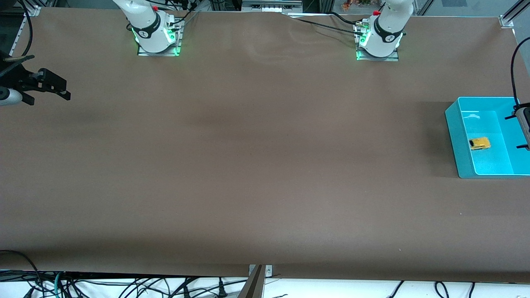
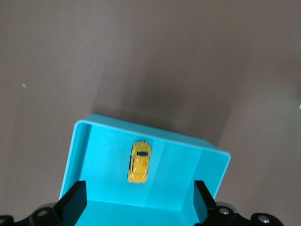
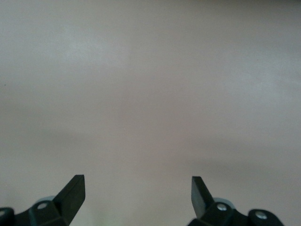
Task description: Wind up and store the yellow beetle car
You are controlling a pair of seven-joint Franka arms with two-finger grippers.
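The yellow beetle car (image 1: 480, 143) lies on its wheels on the floor of a teal bin (image 1: 454, 140) at the left arm's end of the table. In the left wrist view the car (image 2: 139, 161) sits in the bin (image 2: 212, 165). My left gripper (image 1: 517, 131) hangs over the bin, open and empty, its fingers spread wide above the car (image 2: 139, 199). My right gripper (image 1: 62, 89) waits over the bare table at the right arm's end, open and empty; it also shows in the right wrist view (image 3: 138, 193).
The table is covered in brown paper (image 1: 256, 157). Both arm bases (image 1: 155, 35) stand along the edge farthest from the front camera. Cables hang below the edge nearest to that camera.
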